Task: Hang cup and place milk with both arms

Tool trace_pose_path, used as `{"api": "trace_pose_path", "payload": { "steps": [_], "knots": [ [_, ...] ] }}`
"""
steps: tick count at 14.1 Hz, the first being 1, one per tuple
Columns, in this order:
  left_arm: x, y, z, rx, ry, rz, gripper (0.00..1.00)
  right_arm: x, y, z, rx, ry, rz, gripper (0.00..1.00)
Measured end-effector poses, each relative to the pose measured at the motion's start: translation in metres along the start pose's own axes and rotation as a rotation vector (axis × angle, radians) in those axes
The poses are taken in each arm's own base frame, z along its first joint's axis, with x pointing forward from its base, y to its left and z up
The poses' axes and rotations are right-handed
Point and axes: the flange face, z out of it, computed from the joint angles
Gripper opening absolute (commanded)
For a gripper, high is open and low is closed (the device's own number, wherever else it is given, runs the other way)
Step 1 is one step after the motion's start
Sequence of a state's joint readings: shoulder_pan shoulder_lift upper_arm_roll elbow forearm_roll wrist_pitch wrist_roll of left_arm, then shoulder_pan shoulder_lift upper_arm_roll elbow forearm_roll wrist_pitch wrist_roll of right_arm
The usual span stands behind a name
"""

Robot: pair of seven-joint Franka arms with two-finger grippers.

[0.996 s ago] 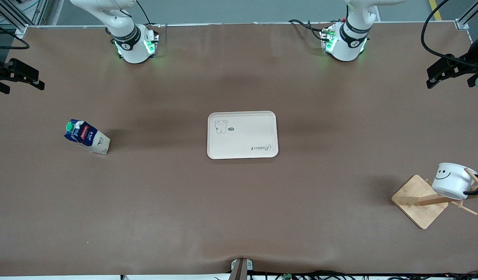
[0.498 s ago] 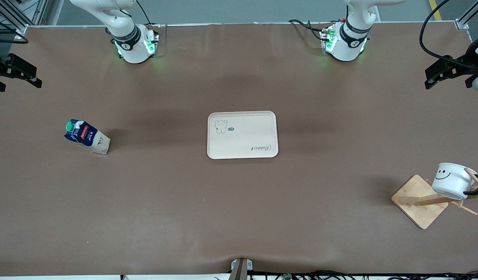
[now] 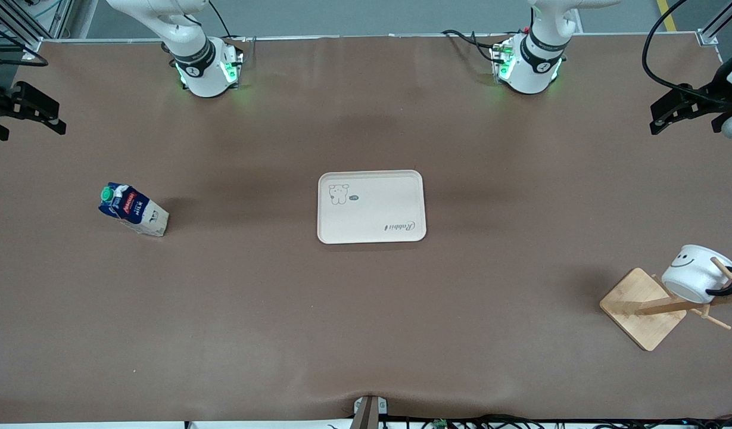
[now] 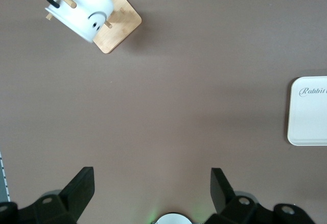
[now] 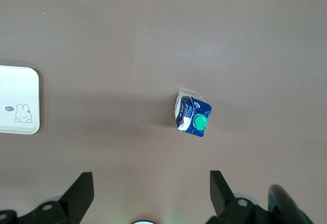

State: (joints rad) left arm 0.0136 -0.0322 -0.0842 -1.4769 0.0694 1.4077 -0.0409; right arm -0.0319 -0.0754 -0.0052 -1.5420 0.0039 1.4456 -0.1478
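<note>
The cup (image 3: pixel 694 272), white with a black smiley face, hangs by its black handle on a peg of the wooden rack (image 3: pixel 638 308) at the left arm's end of the table. It also shows in the left wrist view (image 4: pixel 84 5). The milk (image 3: pixel 131 209) stands upright on the table at the right arm's end, and shows in the right wrist view (image 5: pixel 193 115). My left gripper (image 3: pixel 690 121) is open and empty, high over the table edge; its own view (image 4: pixel 152 184) shows bare table between the jaws. My right gripper (image 3: pixel 27 126) is open and empty (image 5: pixel 152 184).
A beige tray (image 3: pixel 371 207) with a rabbit drawing lies at the table's middle, between the milk and the rack. It shows partly in the left wrist view (image 4: pixel 309 113) and the right wrist view (image 5: pixel 18 100).
The cup has swung on its peg, its face tipping upward. Both grippers have shifted slightly near the table's ends and stayed open.
</note>
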Motion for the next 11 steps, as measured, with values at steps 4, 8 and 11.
{"api": "trace_pose_path", "payload": {
  "steps": [4,8,11],
  "knots": [
    [-0.0001,0.0028,-0.0001,-0.006,0.0,0.006,1.0,0.0,0.0001,0.0,-0.001,0.0,0.0,1.0],
    [-0.0004,0.0078,-0.0003,-0.018,0.0,0.015,1.0,0.0,0.0001,0.0,-0.001,0.0,0.0,1.0],
    [-0.0004,0.0074,-0.001,-0.018,0.001,0.014,1.0,0.0002,-0.0017,0.0,-0.001,0.0,-0.003,1.0]
  ]
}}
